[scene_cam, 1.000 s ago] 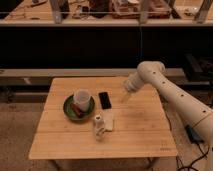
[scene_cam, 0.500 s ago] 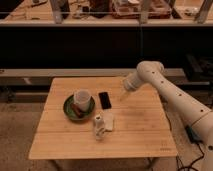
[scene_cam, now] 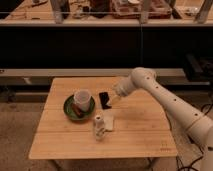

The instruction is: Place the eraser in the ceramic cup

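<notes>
The wooden table (scene_cam: 135, 137) fills the lower half of the camera view. The robot arm (scene_cam: 165, 97) reaches over it from the right side. Its gripper (scene_cam: 115, 101) hangs near the right edge of the eraser (scene_cam: 105, 99). The gripper is partly open and does not hold anything, but I cannot tell if it touches the eraser.

On the left part of the table lies a dark green plate (scene_cam: 68, 111). The ceramic cup (scene_cam: 82, 96) stands upright on it, with a brown stick (scene_cam: 76, 108) next to it on the plate. The eraser lies flat on the table, just to the right of the cup and the plate. A small white bottle-like figure (scene_cam: 99, 125) stands nearer to the front, with a white piece (scene_cam: 108, 121) beside it.

I judge that the step in hand is the approach to grasp the eraser, which is not yet in the cup. The next move calls for a firm hold on the flat block and a lift. After this comes a short carry to the left, above the cup mouth, without a push against the cup.
</notes>
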Controlling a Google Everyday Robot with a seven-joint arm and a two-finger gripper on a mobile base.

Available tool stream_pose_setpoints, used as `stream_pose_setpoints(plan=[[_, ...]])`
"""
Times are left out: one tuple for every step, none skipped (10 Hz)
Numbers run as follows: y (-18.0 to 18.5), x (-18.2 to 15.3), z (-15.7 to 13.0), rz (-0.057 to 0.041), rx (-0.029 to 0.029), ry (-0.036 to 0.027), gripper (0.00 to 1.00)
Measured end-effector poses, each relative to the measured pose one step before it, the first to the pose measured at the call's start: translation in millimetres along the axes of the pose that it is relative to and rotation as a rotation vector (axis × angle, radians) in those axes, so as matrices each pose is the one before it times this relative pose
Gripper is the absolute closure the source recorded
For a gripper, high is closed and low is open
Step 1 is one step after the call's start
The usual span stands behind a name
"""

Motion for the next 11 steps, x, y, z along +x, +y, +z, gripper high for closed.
stream_pose_setpoints(plan=[[-2.08,1.68,12.12,0.03136,-0.00744,0.02663,0.32],[0.46,-1.74,10.29,0.02418,-0.00688,0.0129,0.32],[2.73,-2.31,10.7,0.02128,-0.01383,0.01177,0.32],[3.93,-4.11,7.55,0.01433,-0.01878,0.00516,0.32],[3.18,-5.4,8.55,0.02253,-0.01654,0.00626,0.32],[-0.16,-3.54,5.31,0.01797,-0.0038,0.00362,0.32],[-1.81,-3.12,5.42,0.01331,0.00037,0.00071,0.32],[-5.52,-5.24,8.28,0.01204,0.00256,-0.0036,0.32],[-3.49,-3.16,5.9,0.00487,0.00137,-0.00409,0.32],[-2.45,-2.66,5.71,0.00808,-0.00013,-0.00454,0.32],[-0.79,-3.07,5.92,0.01594,0.00092,-0.00665,0.32]])
